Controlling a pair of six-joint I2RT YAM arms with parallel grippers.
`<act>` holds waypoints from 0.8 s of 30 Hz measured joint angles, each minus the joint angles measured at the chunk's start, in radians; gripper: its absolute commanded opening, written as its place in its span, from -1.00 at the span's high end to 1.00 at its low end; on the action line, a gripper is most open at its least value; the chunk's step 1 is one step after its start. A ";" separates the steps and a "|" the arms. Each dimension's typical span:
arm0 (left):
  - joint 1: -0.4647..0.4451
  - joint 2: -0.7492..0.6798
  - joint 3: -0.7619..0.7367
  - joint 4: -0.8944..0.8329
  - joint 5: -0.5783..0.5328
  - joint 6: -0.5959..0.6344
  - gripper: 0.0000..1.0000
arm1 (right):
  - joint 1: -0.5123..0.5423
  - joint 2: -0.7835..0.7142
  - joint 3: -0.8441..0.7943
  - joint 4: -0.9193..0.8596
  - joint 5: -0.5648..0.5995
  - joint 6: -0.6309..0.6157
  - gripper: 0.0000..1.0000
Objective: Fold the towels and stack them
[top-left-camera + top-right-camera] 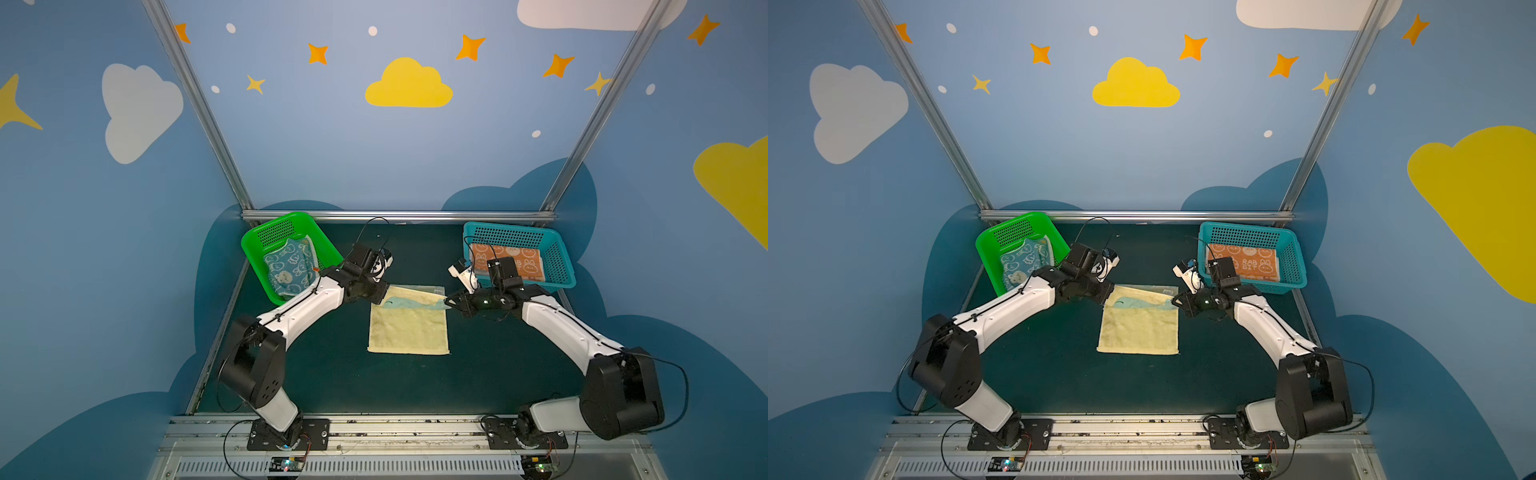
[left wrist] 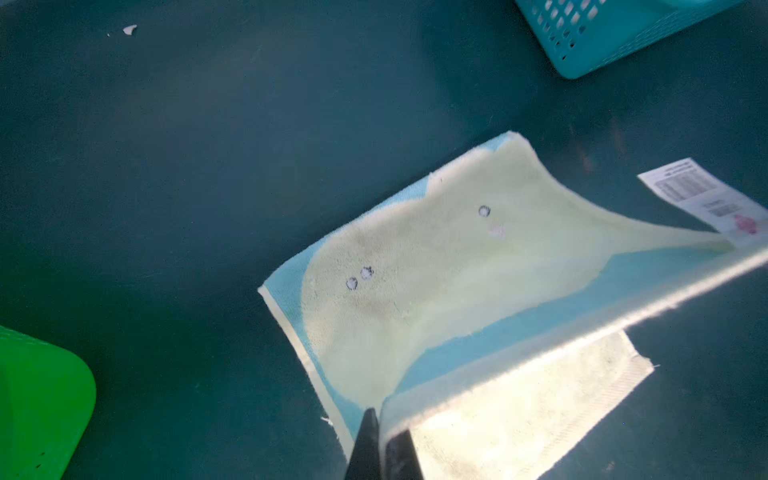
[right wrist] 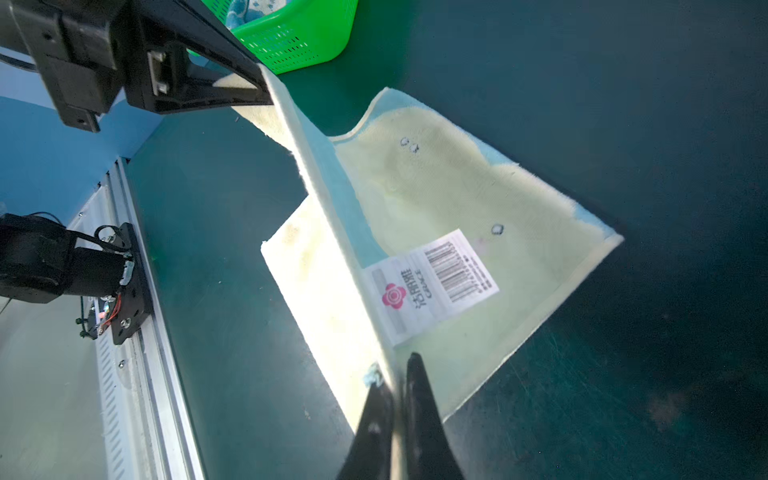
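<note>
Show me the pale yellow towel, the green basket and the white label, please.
pale yellow towel [image 1: 409, 328]: in a top view, on its flat near half.
green basket [image 1: 276, 233]: in a top view, on its perforated far wall.
white label [image 3: 432, 286]: in the right wrist view, between the pink logo and the barcode.

A white tag [image 3: 432, 286] on the yellow towel [image 3: 457, 187], just ahead of the right hand [image 3: 399, 399], carries a pink flower logo, Chinese characters, "GRACE" and a barcode with unreadable small print. Beyond that hand, the orange towel [image 1: 1254, 262] reads "RAB BIT".
</note>
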 measured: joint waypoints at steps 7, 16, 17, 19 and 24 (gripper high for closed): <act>-0.015 -0.051 -0.073 0.017 0.001 -0.042 0.92 | 0.018 -0.025 -0.023 -0.019 0.001 0.078 1.00; -0.047 -0.008 -0.177 0.024 -0.010 -0.109 0.92 | 0.073 0.100 -0.011 -0.124 0.032 0.161 1.00; -0.051 -0.006 -0.182 0.024 -0.016 -0.114 0.92 | 0.079 0.111 0.000 -0.139 0.040 0.168 1.00; -0.060 -0.005 -0.190 0.025 -0.029 -0.123 0.92 | 0.093 0.132 0.023 -0.171 0.060 0.188 1.00; -0.071 -0.005 -0.201 0.028 -0.047 -0.137 0.92 | 0.114 0.170 0.077 -0.243 0.098 0.251 1.00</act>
